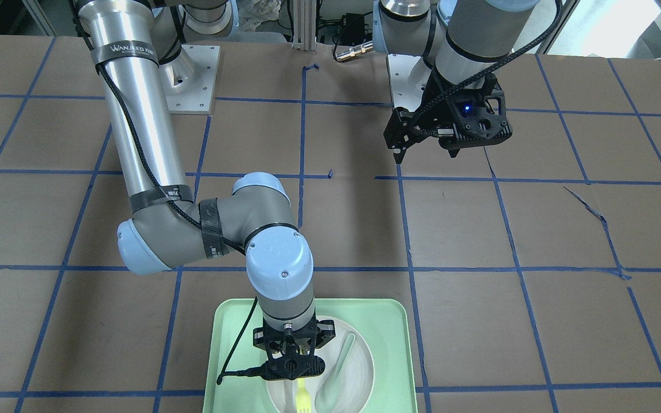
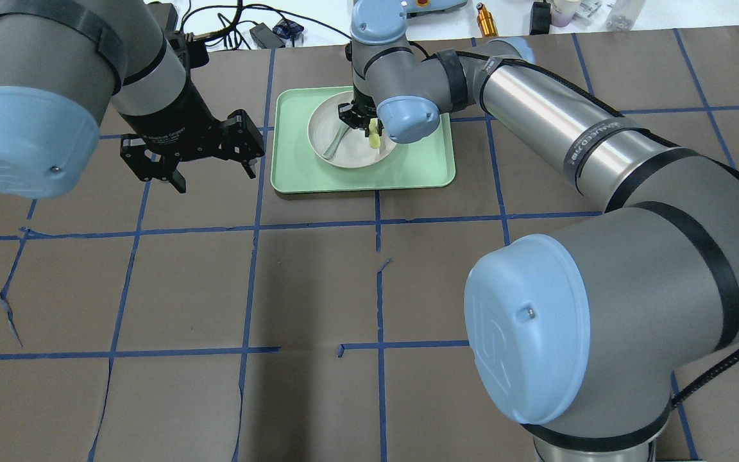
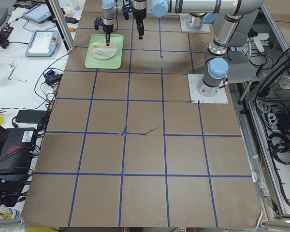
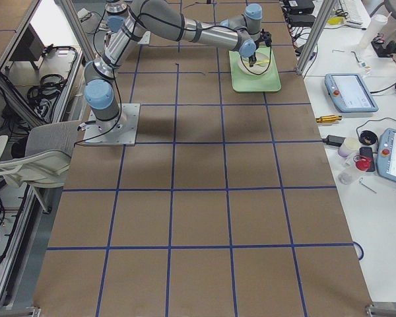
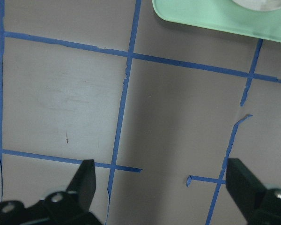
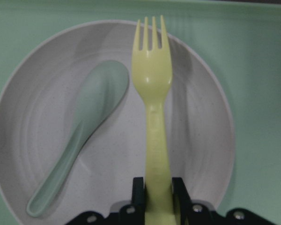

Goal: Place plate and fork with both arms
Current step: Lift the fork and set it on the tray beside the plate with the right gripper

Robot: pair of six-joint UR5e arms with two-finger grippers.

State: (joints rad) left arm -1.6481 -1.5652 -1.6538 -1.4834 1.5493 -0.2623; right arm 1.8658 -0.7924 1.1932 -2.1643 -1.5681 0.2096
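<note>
I work in a robotics lab: my tape-gridded table [image 3: 145,154], teach pendants [image 4: 346,92], loose cables [image 3: 280,140] and aluminium framing [image 3: 58,24] confirm it.

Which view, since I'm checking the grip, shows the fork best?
Right wrist view: the fork fills the frame, tines to handle, its handle clamped in the right claw, above the plate. The front view shows only its tined end below the claw; overhead, a yellow sliver; side views, a speck; left wrist, nothing.
</note>
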